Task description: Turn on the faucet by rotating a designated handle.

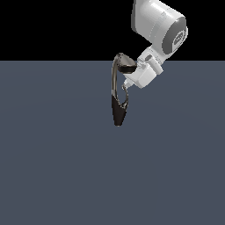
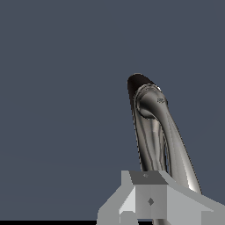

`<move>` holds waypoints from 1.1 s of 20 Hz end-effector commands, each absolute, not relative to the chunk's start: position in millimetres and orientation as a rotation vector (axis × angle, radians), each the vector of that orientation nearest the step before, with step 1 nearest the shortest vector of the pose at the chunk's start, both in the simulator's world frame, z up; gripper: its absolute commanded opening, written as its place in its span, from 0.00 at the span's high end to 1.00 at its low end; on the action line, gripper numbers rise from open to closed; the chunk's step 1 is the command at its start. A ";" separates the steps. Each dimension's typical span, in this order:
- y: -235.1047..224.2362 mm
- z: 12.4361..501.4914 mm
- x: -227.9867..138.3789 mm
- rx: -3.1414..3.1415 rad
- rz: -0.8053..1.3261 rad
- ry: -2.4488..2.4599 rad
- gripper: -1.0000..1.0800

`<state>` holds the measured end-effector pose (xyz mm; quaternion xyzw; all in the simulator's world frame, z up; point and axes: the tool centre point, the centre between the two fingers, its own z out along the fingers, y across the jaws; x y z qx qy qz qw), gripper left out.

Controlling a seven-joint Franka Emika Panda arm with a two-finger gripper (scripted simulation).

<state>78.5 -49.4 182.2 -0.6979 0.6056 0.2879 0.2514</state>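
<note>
Slate-grey table [image 1: 57, 167] under a black backdrop fills your exterior view, where the faucet [image 1: 117, 110] stands near the middle, its dark cone body narrowing downward in the picture and its thin neck arching to the wide spout head. Your white arm reaches in from the exterior view's right, its tool [image 1: 126, 85] right at the thin curved handle [image 1: 125, 97] beside the neck. You cannot tell whether the tool is open or closed.
</note>
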 end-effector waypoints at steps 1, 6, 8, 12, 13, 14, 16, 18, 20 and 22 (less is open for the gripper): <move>-48.7 184.0 71.7 -1.899 0.785 1.647 1.00; -47.4 187.0 59.1 -1.899 0.785 1.647 1.00; -46.9 188.2 53.8 -1.899 0.785 1.647 1.00; -53.9 183.2 52.7 -1.894 0.773 1.656 1.00; -55.0 182.4 49.4 -1.894 0.774 1.655 1.00; -56.0 181.7 46.2 -1.894 0.775 1.654 1.00; -58.3 180.2 39.5 -1.895 0.776 1.653 1.00; -60.5 178.6 32.7 -1.896 0.778 1.652 1.00; -62.8 177.0 25.8 -1.896 0.780 1.651 1.00; -65.2 175.4 18.8 -1.897 0.782 1.650 1.00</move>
